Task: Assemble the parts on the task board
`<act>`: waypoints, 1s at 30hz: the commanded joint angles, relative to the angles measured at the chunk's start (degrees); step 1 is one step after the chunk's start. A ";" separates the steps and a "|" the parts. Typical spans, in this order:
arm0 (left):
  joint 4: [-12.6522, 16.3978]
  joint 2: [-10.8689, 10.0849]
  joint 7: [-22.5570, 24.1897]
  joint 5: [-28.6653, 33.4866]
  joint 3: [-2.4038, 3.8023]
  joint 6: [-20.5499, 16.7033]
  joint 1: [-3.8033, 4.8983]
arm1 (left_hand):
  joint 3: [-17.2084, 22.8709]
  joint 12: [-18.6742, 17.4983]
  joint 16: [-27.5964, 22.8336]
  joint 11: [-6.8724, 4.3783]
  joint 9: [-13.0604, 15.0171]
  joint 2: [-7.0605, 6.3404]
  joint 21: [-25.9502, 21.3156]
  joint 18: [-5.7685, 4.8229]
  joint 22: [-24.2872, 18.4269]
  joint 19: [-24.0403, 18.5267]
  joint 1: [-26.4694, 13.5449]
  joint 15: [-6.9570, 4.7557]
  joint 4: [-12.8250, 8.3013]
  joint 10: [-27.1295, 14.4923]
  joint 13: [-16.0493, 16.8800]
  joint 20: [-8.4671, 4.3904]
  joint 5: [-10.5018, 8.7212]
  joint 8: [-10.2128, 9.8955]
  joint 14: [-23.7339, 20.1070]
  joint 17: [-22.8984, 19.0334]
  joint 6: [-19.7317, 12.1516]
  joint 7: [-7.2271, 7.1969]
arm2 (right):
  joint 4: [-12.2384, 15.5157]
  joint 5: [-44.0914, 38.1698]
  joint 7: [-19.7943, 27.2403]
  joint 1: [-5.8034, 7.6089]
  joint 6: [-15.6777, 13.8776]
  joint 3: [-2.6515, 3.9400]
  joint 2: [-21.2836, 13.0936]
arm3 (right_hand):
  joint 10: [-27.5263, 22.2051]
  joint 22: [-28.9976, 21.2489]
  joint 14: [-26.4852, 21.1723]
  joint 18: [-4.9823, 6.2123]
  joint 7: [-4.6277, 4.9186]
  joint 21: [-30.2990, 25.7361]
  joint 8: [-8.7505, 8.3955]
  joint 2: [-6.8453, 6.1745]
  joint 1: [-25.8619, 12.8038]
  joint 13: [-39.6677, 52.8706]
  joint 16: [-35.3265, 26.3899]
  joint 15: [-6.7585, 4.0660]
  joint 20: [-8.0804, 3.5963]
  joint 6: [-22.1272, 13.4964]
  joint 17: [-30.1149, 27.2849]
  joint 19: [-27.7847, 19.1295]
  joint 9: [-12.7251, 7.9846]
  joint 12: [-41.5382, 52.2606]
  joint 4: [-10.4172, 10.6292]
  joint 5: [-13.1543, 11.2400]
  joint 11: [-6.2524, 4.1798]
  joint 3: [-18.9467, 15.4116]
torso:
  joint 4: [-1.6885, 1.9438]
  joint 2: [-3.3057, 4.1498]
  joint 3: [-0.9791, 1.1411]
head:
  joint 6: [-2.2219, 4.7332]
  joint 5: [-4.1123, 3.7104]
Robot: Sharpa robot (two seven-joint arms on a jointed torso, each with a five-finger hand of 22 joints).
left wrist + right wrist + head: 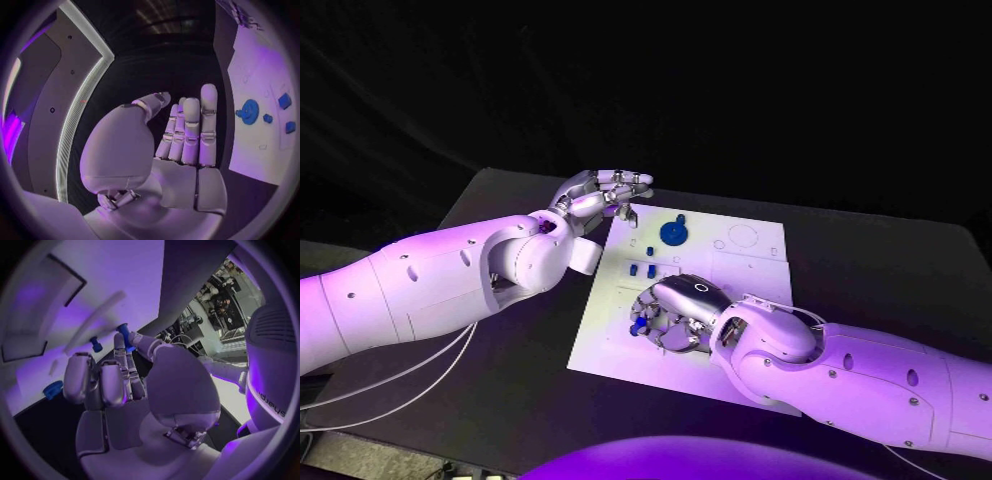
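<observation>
Right hand [678,312] low over the board's [747,275] near-left part, fingers curled down, pinching a small blue peg [124,334] at the fingertips [120,347]; same peg glimpsed under the hand in the head view [638,326]. Beside it, in the right wrist view, a second blue peg [95,344] standing on the board, and a third blue piece [53,389] at the board's edge.

Left hand [600,195] raised at the board's far-left corner, holding nothing, fingers [190,130] straight and side by side, thumb apart.

Farther out on the board: one round blue disc [674,234] near the far edge, and three small blue blocks [643,269] close together at mid-board, between disc and right hand. Left wrist view: disc [249,111] plus three small blue pieces beside it.

One white board, lying on the black desk [877,270].
</observation>
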 commanded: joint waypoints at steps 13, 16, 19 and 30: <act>0.21 0.01 0.17 -0.13 0.03 0.88 0.02 | -0.30 0.29 0.03 0.01 -0.10 0.70 -0.29 0.82 -0.05 0.15 0.00 0.09 0.09 -0.56 0.09 0.03 -0.22 -0.20 -0.33 -0.05 -0.22 0.15 | 0.05 -1.35 -0.65 -0.23 0.89 -0.16 0.38 | -1.56 -0.01 0.78 -0.44 1.21 -0.87 -4.73 -3.41 -2.63 0.12 0.49 0.61 0.71 -8.27 -0.06 -0.55 -1.19 -0.68 0.55 1.18 1.21 -1.22 | -0.05 -0.06 0.00 | 0.15 -0.03; 0.21 0.01 0.16 -0.13 0.03 0.90 0.02 | -0.30 0.29 0.03 0.01 -0.10 0.70 -0.29 0.82 -0.05 0.15 0.00 0.09 0.09 -0.56 0.09 0.03 -0.22 -0.20 -0.33 -0.05 -0.22 0.15 | 0.28 -1.34 -0.65 -0.24 -0.27 -0.17 0.24 | -1.71 0.14 0.75 -0.41 1.26 -0.84 -6.50 -4.02 -2.62 0.31 0.58 0.34 0.64 -11.13 -0.08 -0.50 -1.89 -0.50 0.45 1.27 0.85 -1.57 | -0.07 -0.03 0.04 | 0.27 -0.07; 0.19 0.01 0.15 -0.13 0.03 0.92 0.02 | -0.30 0.29 0.03 0.01 -0.10 0.70 -0.29 0.82 -0.05 0.15 0.00 0.09 0.09 -0.56 0.09 0.03 -0.22 -0.20 -0.33 -0.05 -0.22 0.15 | 0.57 -1.33 -0.72 -0.27 -1.36 -0.18 0.04 | -1.57 0.36 0.79 -0.45 1.00 -0.66 -7.27 -4.17 -2.48 0.51 0.75 0.10 0.46 -12.39 0.16 -0.36 -2.18 -0.24 0.38 1.29 0.56 -1.73 | -0.05 -0.02 0.07 | 0.32 -0.12; 0.07 0.02 0.11 -0.14 0.03 0.98 0.02 | -0.30 0.29 0.03 0.01 -0.10 0.70 -0.29 0.82 -0.05 0.15 0.00 0.09 0.09 -0.56 0.09 0.03 -0.22 -0.20 -0.33 -0.05 -0.22 0.15 | 3.36 -0.23 0.13 -0.42 -8.63 -0.12 -2.85 | -0.75 1.43 1.00 -0.78 1.04 0.64 -7.14 -4.03 -2.17 0.91 1.18 -0.06 0.29 -11.97 0.84 0.49 -2.12 0.41 0.30 1.73 0.42 -1.74 | -0.11 -0.09 0.11 | 0.50 -0.47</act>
